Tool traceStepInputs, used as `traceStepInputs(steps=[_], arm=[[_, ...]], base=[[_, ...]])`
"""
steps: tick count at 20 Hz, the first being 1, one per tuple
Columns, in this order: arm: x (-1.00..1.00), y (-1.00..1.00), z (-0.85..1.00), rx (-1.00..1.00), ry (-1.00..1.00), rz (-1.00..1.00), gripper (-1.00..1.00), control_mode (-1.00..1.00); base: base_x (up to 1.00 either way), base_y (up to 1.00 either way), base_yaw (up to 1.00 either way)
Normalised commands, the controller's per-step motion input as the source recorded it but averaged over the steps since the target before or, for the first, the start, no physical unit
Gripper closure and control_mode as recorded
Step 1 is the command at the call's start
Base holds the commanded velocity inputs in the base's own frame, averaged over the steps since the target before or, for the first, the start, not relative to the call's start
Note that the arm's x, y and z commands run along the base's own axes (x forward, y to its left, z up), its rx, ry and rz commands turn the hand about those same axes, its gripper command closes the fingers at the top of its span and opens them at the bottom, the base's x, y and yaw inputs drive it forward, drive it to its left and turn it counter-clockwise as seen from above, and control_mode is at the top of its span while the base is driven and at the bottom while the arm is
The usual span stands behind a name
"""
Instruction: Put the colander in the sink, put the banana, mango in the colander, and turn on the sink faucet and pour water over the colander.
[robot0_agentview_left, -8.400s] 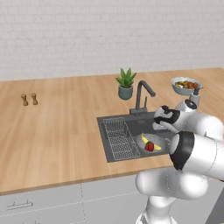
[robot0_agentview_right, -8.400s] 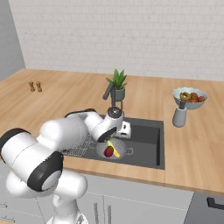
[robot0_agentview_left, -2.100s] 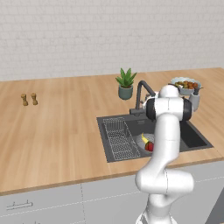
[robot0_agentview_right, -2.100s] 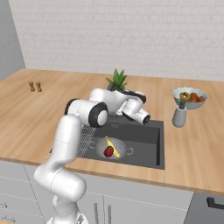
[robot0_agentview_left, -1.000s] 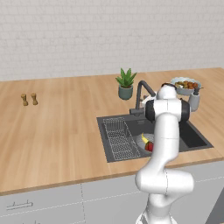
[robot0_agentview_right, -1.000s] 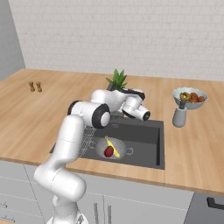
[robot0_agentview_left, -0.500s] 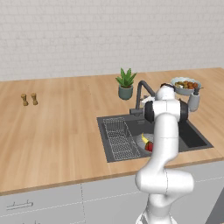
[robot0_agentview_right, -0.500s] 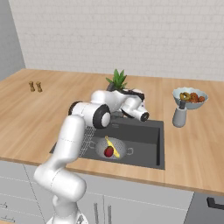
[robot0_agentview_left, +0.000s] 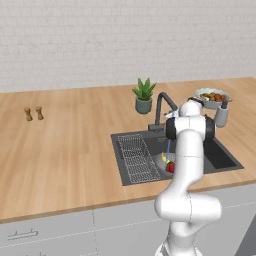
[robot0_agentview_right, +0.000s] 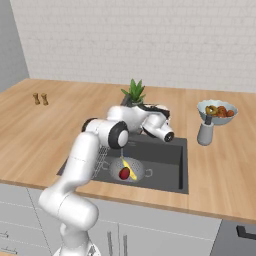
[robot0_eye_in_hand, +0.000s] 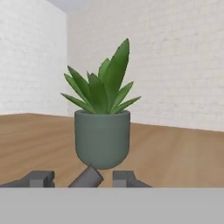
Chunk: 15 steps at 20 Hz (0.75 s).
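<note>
1. Claw (robot0_eye_in_hand: 85, 179): half-released. Its two fingertips (robot0_eye_in_hand: 41, 178) stand apart and we see a gap on each side of what sits between them, so we call it not clenched and grasping nothing.
2. Right between the tips is the faucet's small side lever (robot0_eye_in_hand: 87, 176), a dark stub. Its long axis slants up and to the right in the hand view, pointing away from the claw toward the plant. This is the relation that counts: the lever is inside the claw's gap but touches neither tip, as far as we can tell.
3. Sink faucet (robot0_agentview_left: 161, 107): the claw sits at its base side, and the arched spout reaches out over the basin beside the claw.
4. Water (robot0_agentview_left: 169, 146): we see a thin pale-blue line dropping from the spout, below the claw. We judge the tap is on.
5. Colander (robot0_agentview_right: 137, 174): well below the claw, on the floor of the sink (robot0_agentview_right: 165, 155), under the spout end. The banana (robot0_agentview_right: 127, 164) and mango (robot0_agentview_right: 124, 173) lie inside it, touching or nearly so.
6. Straight ahead of the claw, past the lever, a potted plant (robot0_eye_in_hand: 102, 135) stands upright on the desk (robot0_eye_in_hand: 175, 153).
7. Our guess for the next move: any further lever travel means a sideways push, since a tip has to meet the stub first. If the flow is enough, the claw backs straight off the stub.
</note>
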Motion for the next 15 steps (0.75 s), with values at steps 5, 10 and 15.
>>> traceStepInputs(steps=[5, 10, 15], arm=[[0.08, -1.00, -0.34, 0.00, 0.06, 0.00, 1.00, -1.00], [0.01, -1.00, -0.39, 0.00, 0.05, 0.00, 1.00, -1.00], [-0.01, -0.90, -0.30, 0.00, 0.12, -0.03, 1.00, -1.00]], base=[[0.00, 0.00, 0.00], [0.00, 0.00, 0.00], [0.00, 0.00, 0.00]])
